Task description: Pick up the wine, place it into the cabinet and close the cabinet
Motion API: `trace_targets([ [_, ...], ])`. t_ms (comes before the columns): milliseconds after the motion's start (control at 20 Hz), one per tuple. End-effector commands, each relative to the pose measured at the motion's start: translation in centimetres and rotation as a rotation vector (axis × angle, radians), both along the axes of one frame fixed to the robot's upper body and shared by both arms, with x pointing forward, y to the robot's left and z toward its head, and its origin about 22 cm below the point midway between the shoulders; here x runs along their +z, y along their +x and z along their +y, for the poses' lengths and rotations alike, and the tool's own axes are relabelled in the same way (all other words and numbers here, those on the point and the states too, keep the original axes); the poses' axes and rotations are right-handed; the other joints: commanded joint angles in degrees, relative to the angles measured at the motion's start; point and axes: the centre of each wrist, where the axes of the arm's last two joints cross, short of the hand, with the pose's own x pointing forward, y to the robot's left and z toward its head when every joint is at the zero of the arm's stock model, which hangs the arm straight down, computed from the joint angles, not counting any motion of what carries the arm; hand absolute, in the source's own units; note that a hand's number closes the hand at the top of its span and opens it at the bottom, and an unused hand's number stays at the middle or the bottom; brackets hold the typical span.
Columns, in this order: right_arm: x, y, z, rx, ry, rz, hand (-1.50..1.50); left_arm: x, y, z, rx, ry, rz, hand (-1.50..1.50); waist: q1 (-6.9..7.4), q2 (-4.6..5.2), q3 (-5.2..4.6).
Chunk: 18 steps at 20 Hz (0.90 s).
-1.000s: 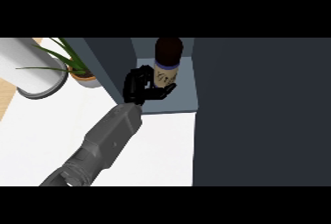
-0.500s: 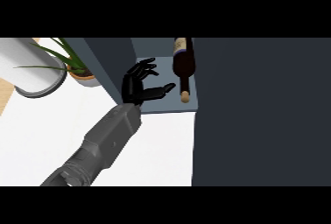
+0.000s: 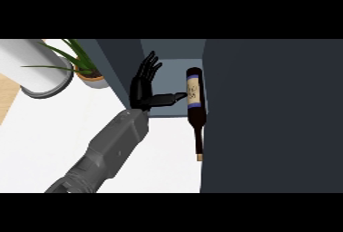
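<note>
far left: a white cylinder [image 3: 36,68] stands on the counter [image 3: 80,118], w/ a potted plant [image 3: 84,68] just beside it, right against the cabinet [image 3: 268,113] side wall.

next over, the one forearm in view comes up from the lower edge on the left side, so i read it as the left hand [image 3: 144,86]. fingers straight and spread, pointing up into the open cabinet bay; thumb stuck out sideways toward the wine bottle [image 3: 195,106], tip at or just short of the label. holding nothing. right hand not in view.

the wine bottle lies on its side, base deep in the bay, neck pointing out past the shelf's front edge over the counter, hard along the dark door/panel on the right.

handling, as a guess: glass, so stiff, slick, fragile, and fairly heavy w/ most weight in the body. lying down it'll roll easily. best hold looks like round the labelled body, near its widest part, not the thin neck. neck overhang likely blocks the door closing until it's pushed further in.
</note>
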Motion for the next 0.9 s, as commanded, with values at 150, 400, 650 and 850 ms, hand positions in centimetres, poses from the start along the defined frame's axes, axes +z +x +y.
trace_targets([
  [150, 0.5, -0.6, 0.0, 0.006, -0.016, 0.003, -1.50, -1.1, -1.5, 3.0, 0.002, 0.044, -0.045, -1.50, 2.57, -1.54, 0.73],
  [400, 0.2, -0.6, -0.2, -0.010, -0.009, 0.027, -1.50, 0.4, -5.1, -1.0, -0.128, 0.021, -0.047, -1.50, 3.99, -2.10, 0.78],
  [650, 0.4, -1.1, 0.1, -0.019, 0.010, 0.002, -1.50, 3.2, -8.1, 1.5, -0.229, 0.032, -0.046, -1.50, 3.40, -1.83, 0.77],
  [850, 0.4, -1.3, 1.3, -0.009, 0.010, 0.002, -1.50, 5.6, -11.5, 1.1, -0.225, 0.012, -0.077, -1.50, 2.24, -1.42, 0.73],
])
